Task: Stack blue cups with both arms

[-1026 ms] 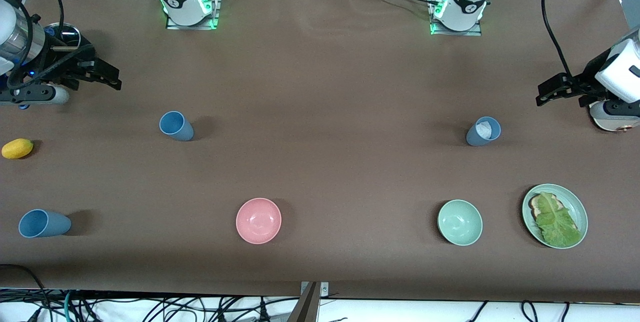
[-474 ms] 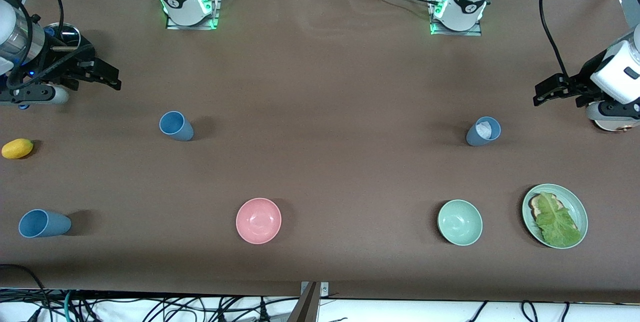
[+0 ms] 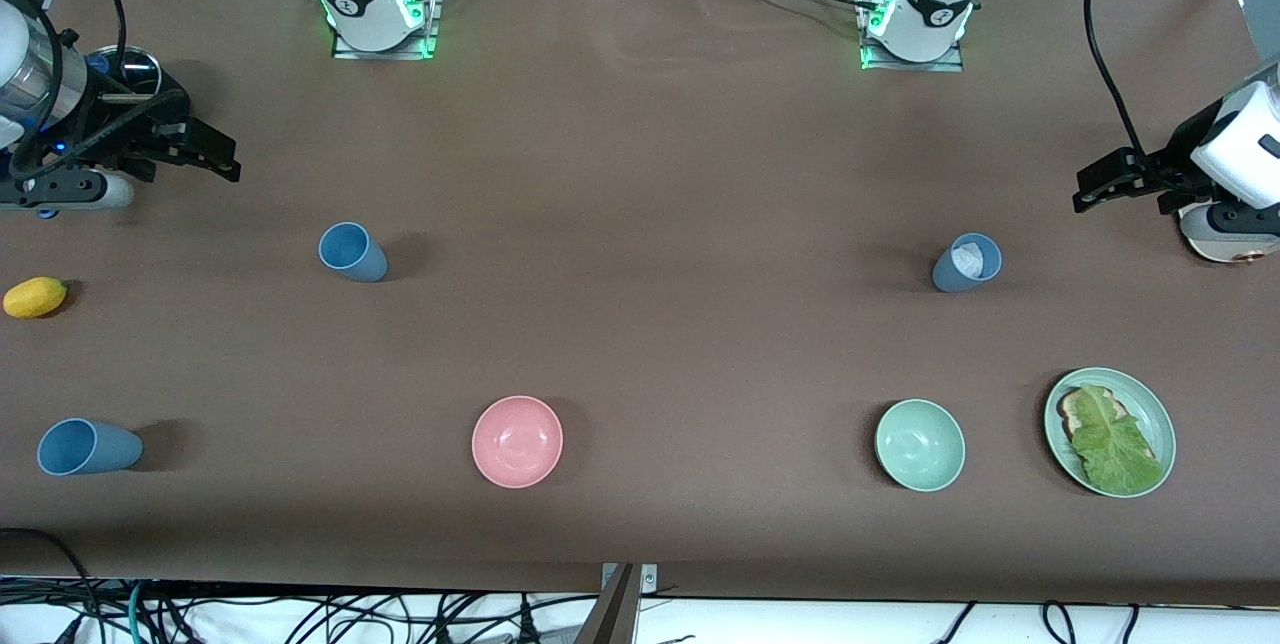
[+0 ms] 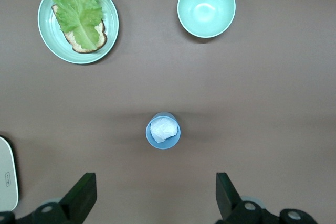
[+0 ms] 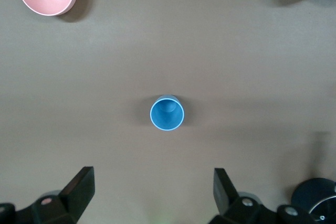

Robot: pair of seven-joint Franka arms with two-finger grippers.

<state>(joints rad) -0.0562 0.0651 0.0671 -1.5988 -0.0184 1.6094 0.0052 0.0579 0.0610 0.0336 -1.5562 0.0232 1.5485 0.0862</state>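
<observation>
Three light-blue cups stand on the brown table. One cup (image 3: 352, 252) is toward the right arm's end and also shows in the right wrist view (image 5: 167, 113). A second cup (image 3: 88, 447) is nearer the front camera at that end. The third cup (image 3: 967, 263) holds a crumpled white lump and also shows in the left wrist view (image 4: 163, 130). My right gripper (image 3: 222, 156) hangs open and empty in the air, apart from the first cup; its own view shows it (image 5: 152, 190) wide open. My left gripper (image 3: 1092, 188) is open and empty in the air, apart from the third cup, as its own view shows (image 4: 155, 198).
A pink bowl (image 3: 517, 441), a mint-green bowl (image 3: 920, 445) and a green plate (image 3: 1150, 402) with bread and lettuce sit nearer the front camera. A yellow lemon (image 3: 35, 297) lies at the right arm's end. A black pot (image 3: 135, 72) is partly hidden by the right arm.
The left gripper has shifted slightly back and forth. The right gripper has barely moved. The cups have not moved.
</observation>
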